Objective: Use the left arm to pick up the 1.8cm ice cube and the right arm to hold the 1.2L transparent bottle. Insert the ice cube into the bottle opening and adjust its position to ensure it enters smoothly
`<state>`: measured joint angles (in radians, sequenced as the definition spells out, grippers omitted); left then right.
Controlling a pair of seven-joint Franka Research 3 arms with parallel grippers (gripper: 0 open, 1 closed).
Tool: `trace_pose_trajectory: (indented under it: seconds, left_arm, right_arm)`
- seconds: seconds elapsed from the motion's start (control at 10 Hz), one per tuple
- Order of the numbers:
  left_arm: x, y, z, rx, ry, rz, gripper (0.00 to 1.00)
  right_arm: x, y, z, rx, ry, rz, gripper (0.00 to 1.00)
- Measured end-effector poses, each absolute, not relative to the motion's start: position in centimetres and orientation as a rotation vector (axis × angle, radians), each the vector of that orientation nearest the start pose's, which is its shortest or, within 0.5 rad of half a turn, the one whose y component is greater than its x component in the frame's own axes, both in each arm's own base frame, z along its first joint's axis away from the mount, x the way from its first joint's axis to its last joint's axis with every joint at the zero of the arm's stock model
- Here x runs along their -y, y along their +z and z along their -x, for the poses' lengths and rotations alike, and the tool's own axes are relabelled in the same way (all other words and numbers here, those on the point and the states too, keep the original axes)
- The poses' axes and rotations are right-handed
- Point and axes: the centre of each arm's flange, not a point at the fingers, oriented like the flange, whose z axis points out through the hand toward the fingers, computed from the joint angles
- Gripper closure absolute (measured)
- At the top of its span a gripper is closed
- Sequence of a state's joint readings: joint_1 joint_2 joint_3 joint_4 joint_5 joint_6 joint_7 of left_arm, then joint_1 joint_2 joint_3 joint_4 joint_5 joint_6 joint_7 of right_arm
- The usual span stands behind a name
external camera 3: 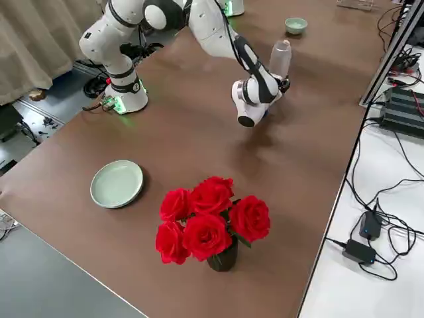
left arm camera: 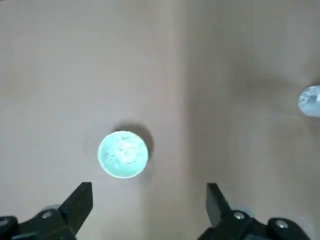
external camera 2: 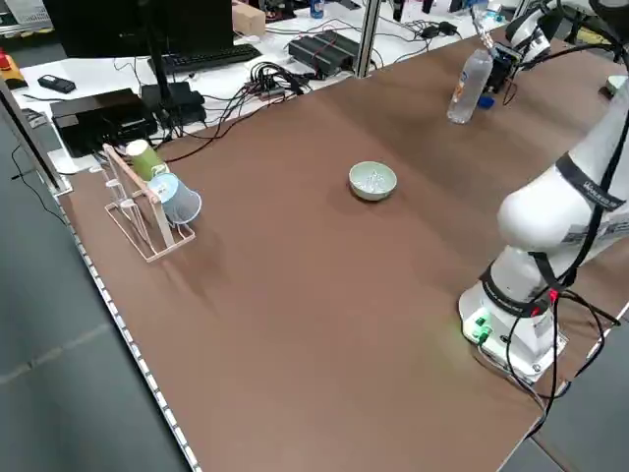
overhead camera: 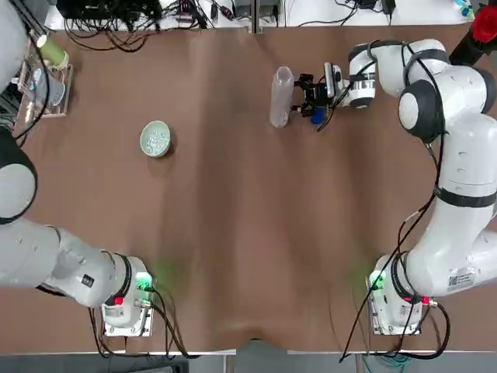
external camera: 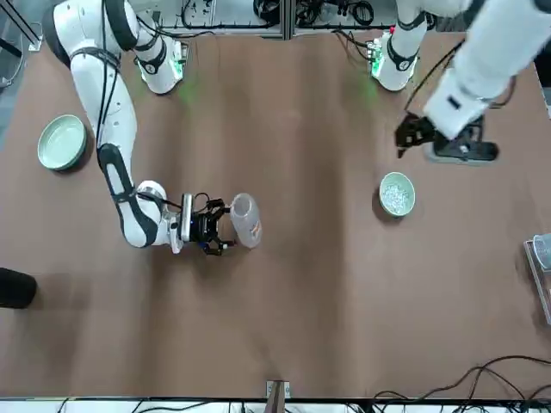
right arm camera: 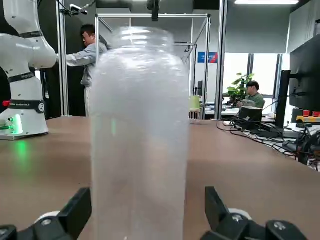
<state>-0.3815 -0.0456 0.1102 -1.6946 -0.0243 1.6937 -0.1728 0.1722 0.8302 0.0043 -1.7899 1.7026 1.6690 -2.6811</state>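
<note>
**A:** What does the room look like?

**B:** A long brown table point(overhead camera: 233, 233) fills it, with cables and black boxes along the far edge and two people at desks in the background of the right wrist view.

**A:** Where is the bottle?

**B:** The slim clear plastic bottle point(overhead camera: 281, 96) stands upright near the far edge, on the right arm's half of the table. Its wide round clear mouth point(external camera: 243, 205) faces up and is uncapped.

**A:** And the right arm?

**B:** The white jointed right arm point(overhead camera: 458, 155) reaches level towards the bottle. Its black two-finger gripper point(overhead camera: 299, 97) lies low over the table with jaws spread, one finger on either side of the bottle's lower body. I cannot tell whether the pads touch it; a gap shows on both sides.

**A:** The left one?

**B:** The bulky white left arm point(overhead camera: 46, 256) is raised near the table's left edge. Its small black gripper point(external camera: 415, 133) hangs high above the surface with its jaws spread wide and nothing between them.

**A:** What lies beneath it?

**B:** A small pale green round bowl point(overhead camera: 155, 139) with pale bits inside, on the left half, well apart from the bottle.

**A:** Anything else?

**B:** A wooden rack with cups point(external camera 2: 147, 202) at the far left corner, a flat pale green plate point(external camera 3: 117, 183) near the right edge, and a bunch of red roses point(external camera 3: 212, 222) at the far right corner.
</note>
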Motion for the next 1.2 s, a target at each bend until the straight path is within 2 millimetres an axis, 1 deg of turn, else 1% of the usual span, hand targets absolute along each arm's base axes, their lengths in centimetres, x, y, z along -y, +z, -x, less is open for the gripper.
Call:
trace_pose_trajectory:
  seconds: [0.2, 0.3, 0.4, 0.5, 0.6, 0.7, 0.8, 0.9, 1.1, 1.2]
  left_arm:
    - [10.6, 60.5, -53.1, -0.149, -0.054, 3.175, 0.00]
    - [8.1, 60.9, -53.5, -0.117, -0.068, 3.176, 0.00]
    - [5.1, 61.5, -53.9, -0.081, -0.091, 3.176, 0.00]
    - [2.6, 61.9, -54.1, -0.071, -0.108, 3.173, 0.00]
    - [0.9, 62.1, -54.2, -0.074, -0.114, 3.171, 0.00]
    - [0.2, 62.0, -54.2, -0.088, -0.112, 3.169, 0.00]
    - [0.4, 61.9, -54.6, -0.098, -0.114, 3.167, 0.00]
    - [0.6, 62.2, -55.3, -0.104, -0.128, 3.164, 0.00]
    - [0.6, 62.6, -56.3, -0.100, -0.137, 3.160, 0.00]
    - [1.5, 62.5, -56.3, -0.106, -0.126, 3.161, 0.00]
  right_arm:
    - [-18.7, 11.6, -58.9, 1.265, -1.240, 1.183, 0.00]
    - [-18.1, 11.7, -59.2, 1.273, -1.246, 1.184, 0.00]
    - [-17.3, 12.2, -59.9, 1.300, -1.250, 1.178, 0.00]
    - [-16.1, 12.9, -61.1, 1.344, -1.250, 1.179, 0.00]
    - [-14.0, 13.8, -62.5, 1.386, -1.225, 1.205, 0.00]
    - [-11.5, 15.0, -63.7, 1.408, -1.167, 1.233, 0.00]
    - [-9.3, 16.4, -64.6, 1.413, -1.089, 1.249, 0.00]
    - [-7.2, 18.1, -65.5, 1.419, -0.995, 1.283, 0.00]
    - [-3.2, 22.2, -66.4, 1.425, -0.827, 1.402, 0.00]
    - [-1.5, 24.6, -66.6, 1.428, -0.739, 1.485, 0.00]
